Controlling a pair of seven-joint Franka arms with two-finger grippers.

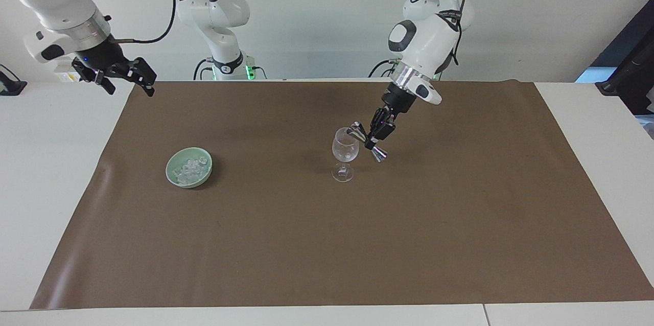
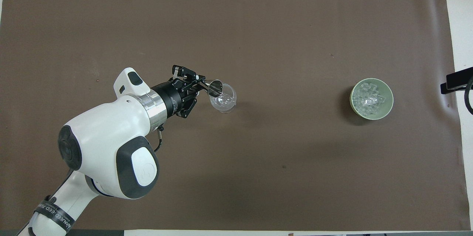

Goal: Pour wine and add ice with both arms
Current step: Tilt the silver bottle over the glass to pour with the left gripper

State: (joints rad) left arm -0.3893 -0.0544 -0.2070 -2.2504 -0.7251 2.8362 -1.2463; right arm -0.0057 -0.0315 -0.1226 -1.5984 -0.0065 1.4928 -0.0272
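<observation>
Brown mat [image 1: 327, 244]; left claw [image 1: 374, 134] tips jigger [image 1: 366, 141].

Shiny metal jigger [image 1: 367, 141]; clear glass [image 1: 345, 149]; matt brown mat [image 1: 409, 224]; glossy bowl [image 1: 176, 177].

The white surface [image 1: 51, 172] is covered across most of its width by a brown mat [image 1: 327, 244], which leaves pale strips bare at both ends and along the edge farthest from the robots. A clear wine glass [image 1: 345, 155] stands upright on the mat, toward the left arm's end. A pale green bowl [image 1: 173, 165] sits well apart from it, toward the right arm's end, and holds a heap of ice [image 1: 190, 169]. The glass seems to have some clear liquid in it, though that is hard to tell.
</observation>
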